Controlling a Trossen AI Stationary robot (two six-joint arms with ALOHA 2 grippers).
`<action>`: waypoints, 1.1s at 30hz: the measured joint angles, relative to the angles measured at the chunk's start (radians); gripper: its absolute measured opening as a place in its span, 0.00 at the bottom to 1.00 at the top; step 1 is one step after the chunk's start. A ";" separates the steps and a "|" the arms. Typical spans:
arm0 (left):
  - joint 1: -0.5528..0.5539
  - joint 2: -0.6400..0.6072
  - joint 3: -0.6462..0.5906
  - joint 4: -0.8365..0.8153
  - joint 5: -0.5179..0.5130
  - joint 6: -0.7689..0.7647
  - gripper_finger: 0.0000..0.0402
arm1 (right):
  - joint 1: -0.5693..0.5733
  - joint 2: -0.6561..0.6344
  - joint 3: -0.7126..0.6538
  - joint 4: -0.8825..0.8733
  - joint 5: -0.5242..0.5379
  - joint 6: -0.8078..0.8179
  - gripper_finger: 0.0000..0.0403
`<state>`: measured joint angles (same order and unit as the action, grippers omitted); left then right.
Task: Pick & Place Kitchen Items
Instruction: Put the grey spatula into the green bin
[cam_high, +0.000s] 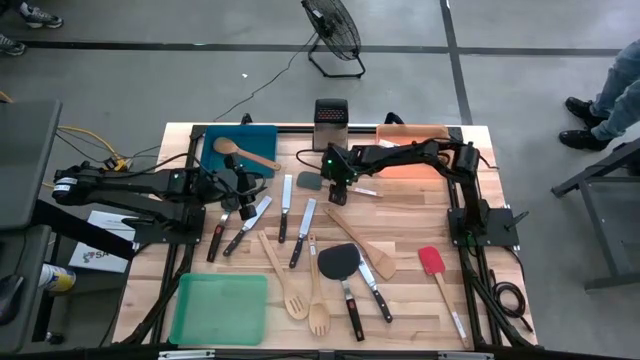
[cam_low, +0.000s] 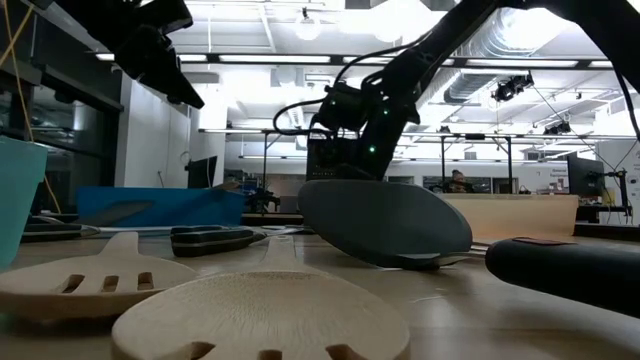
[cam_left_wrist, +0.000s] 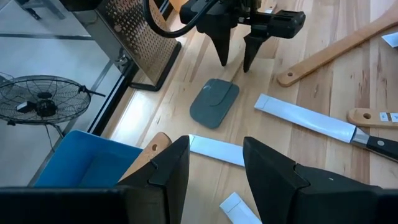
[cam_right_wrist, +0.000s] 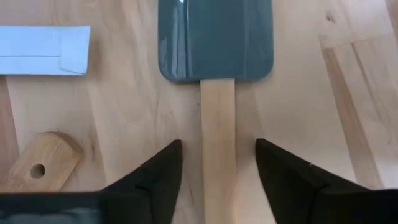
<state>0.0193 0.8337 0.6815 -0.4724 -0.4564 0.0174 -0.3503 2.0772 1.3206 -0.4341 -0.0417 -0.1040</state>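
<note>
The right gripper (cam_right_wrist: 217, 171) stood over the grey spatula (cam_right_wrist: 216, 37), which lay flat on the table (cam_high: 420, 300) just in front of the box grater (cam_high: 330, 122). Its two fingers were apart, one on each side of the pale wooden handle (cam_right_wrist: 217, 143), with a little space left on both sides, so nothing was held yet.

Several things could go wrong from here. The handle was thin and lay flat on the wood, so if the fingers closed too high they would probably slip over it and catch nothing. If they went down too hard, the tips could press into the table. The grip was also close to the grey blade end, while most of the handle ran away from the grater, so I think the spatula could tilt or turn in the fingers when it was lifted. A steel blade (cam_right_wrist: 43, 42) and the end of a wooden utensil (cam_right_wrist: 42, 158) lay just beside the spatula, and a swinging handle could push them.

The left gripper (cam_left_wrist: 214, 165) hung on the grater's left, near the blue tray (cam_high: 240, 150), with its fingers half apart and empty. The two arms were near each other, so a wide movement could bring them together.
</note>
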 joint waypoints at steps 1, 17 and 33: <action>0.000 0.000 0.000 -0.001 0.000 0.000 0.37 | -0.003 0.001 0.000 -0.010 0.005 0.001 0.40; 0.000 0.000 0.000 -0.002 0.001 -0.023 0.37 | 0.011 0.001 -0.003 -0.039 -0.015 0.008 0.11; 0.000 0.000 0.000 -0.001 0.003 -0.036 0.37 | 0.051 -0.169 -0.009 -0.028 -0.014 0.048 0.11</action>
<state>0.0193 0.8337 0.6815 -0.4738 -0.4534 -0.0191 -0.2997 1.9084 1.3113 -0.4622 -0.0555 -0.0559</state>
